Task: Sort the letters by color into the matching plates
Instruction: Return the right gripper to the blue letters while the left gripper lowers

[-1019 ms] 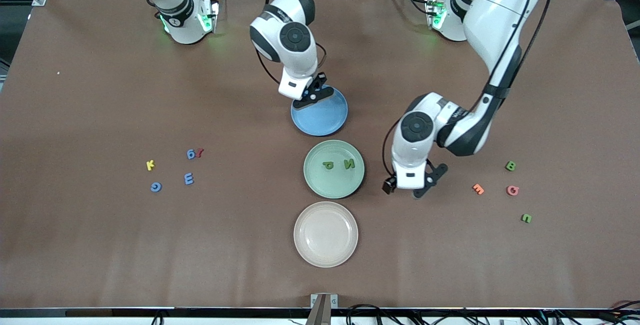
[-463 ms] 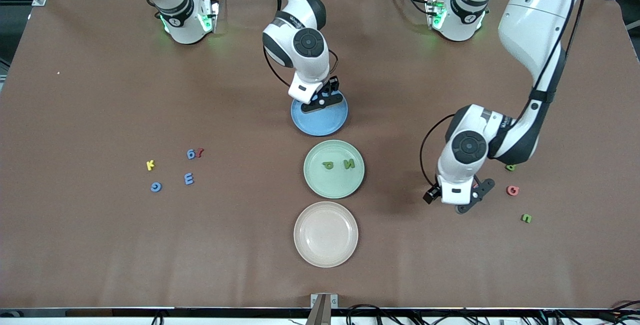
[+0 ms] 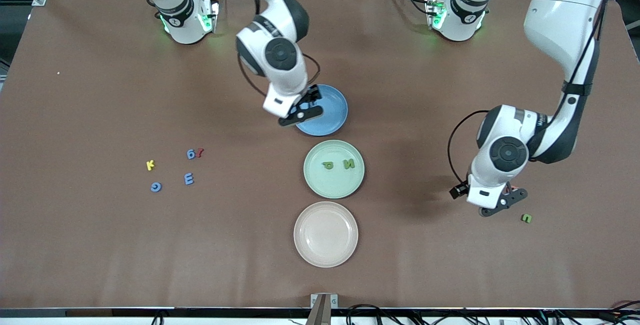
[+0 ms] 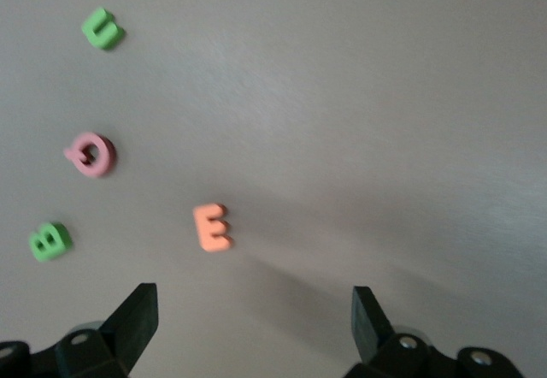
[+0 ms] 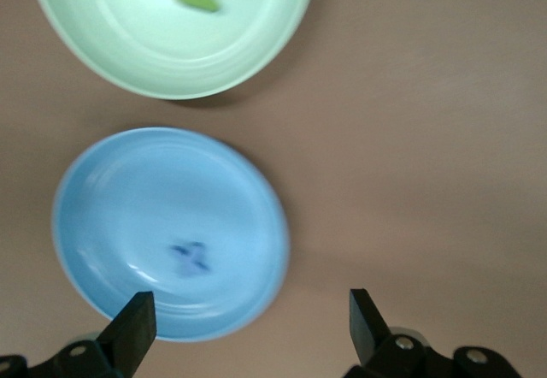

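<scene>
Two green letters (image 3: 338, 165) lie in my mint plate (image 3: 314, 185), one blue in the blue plate (image 3: 335, 117); the rest are scattered on the worktop. Left gripper (image 3: 502, 204) hovers wide over the orange E (image 4: 211, 227); right gripper (image 3: 299, 110), wide, empty, beside the blue plate.

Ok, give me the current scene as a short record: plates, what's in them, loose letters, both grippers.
blue plate: one blue letter in it
green plate: two green letters in it
beige plate: nothing in it, nearest the front camera
loose letters, right arm's end: three blue, one yellow, one dark red
loose letters, left arm's end: green U, pink one, orange E, green B
left gripper: open, over the orange E
right gripper: open, holding nothing, over the blue plate's rim
</scene>
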